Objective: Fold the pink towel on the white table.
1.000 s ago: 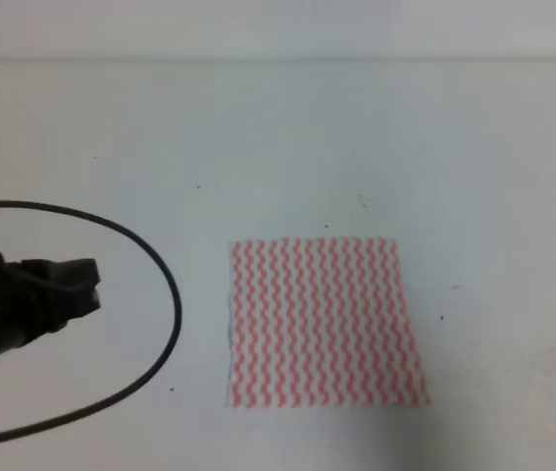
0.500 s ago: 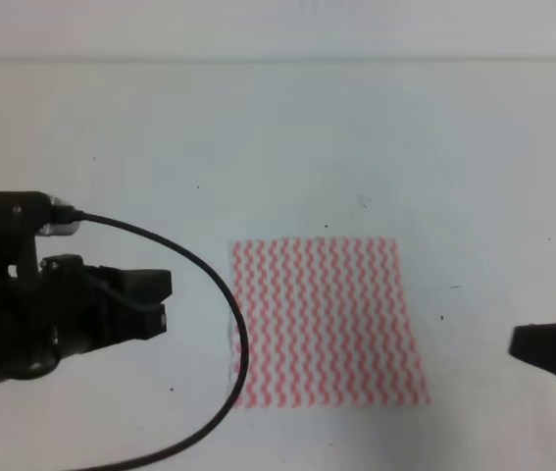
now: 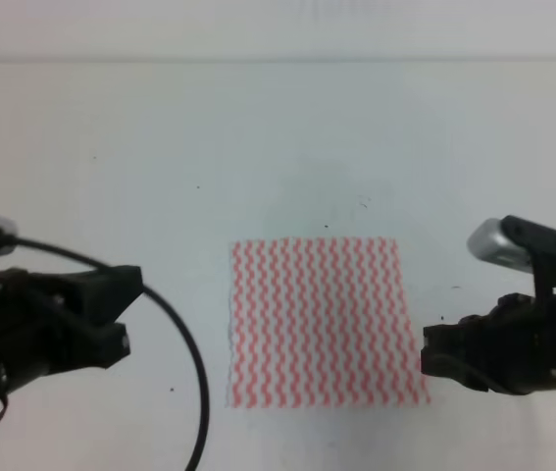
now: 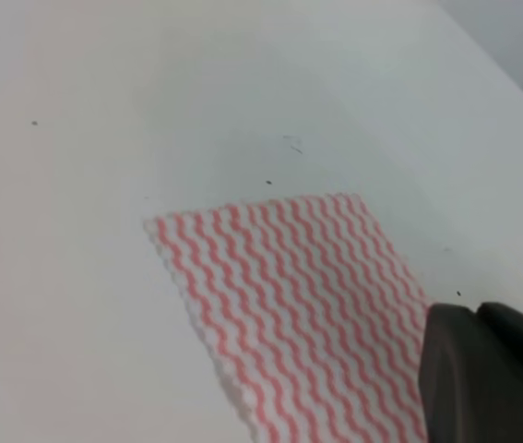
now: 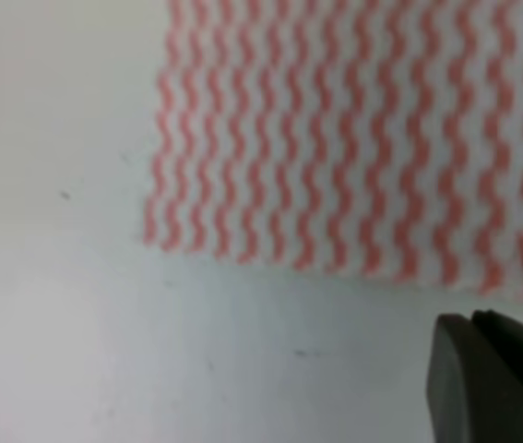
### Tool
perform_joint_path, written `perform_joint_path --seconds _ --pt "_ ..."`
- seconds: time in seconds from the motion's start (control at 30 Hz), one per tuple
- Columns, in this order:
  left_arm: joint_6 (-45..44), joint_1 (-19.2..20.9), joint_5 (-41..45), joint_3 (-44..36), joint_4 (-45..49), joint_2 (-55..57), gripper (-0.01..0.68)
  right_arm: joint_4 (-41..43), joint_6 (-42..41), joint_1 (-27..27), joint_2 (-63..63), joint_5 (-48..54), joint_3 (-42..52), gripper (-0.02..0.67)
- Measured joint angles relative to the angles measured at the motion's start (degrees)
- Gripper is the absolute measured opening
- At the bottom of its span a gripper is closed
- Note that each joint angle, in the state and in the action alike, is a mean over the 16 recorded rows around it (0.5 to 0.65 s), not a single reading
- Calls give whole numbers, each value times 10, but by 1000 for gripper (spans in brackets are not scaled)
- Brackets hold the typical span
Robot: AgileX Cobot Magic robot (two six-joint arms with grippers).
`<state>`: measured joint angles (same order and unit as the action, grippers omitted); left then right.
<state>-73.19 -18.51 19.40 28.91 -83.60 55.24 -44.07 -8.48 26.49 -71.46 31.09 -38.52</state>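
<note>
The pink towel point(image 3: 319, 320) lies flat and unfolded on the white table point(image 3: 278, 137), its wavy pink-and-white stripes running front to back. My left gripper point(image 3: 128, 312) hovers left of the towel, about a hand's width from its left edge. My right gripper point(image 3: 427, 361) is at the towel's near right corner, just off the cloth. In the left wrist view the towel point(image 4: 289, 295) spreads ahead of the gripper point(image 4: 476, 310). The right wrist view shows the towel's near edge point(image 5: 335, 166) above the gripper point(image 5: 470, 317). Both pairs of fingers look pressed together with nothing held.
A black cable point(image 3: 194, 388) loops from the left arm across the table near the towel's near left corner. The table's far edge point(image 3: 278, 61) runs across the top. Tiny dark specks point(image 3: 198, 186) dot the surface.
The right arm has come in from the right edge to the towel's near right corner. The left arm reached toward the towel, then drew back slightly left; its cable loop shifted.
</note>
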Motion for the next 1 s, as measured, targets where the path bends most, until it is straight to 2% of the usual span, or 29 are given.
perform_joint_path --seconds 0.2,0.57,1.0 --pt "6 0 -19 -23 1 -34 -2 40 36 -5 -63 8 -18 103" --pt "6 0 -32 -33 1 -39 -2 48 58 -6 -115 -5 -22 298" --pt "4 0 -31 -34 1 -34 -2 48 59 -5 -160 -19 -22 299"
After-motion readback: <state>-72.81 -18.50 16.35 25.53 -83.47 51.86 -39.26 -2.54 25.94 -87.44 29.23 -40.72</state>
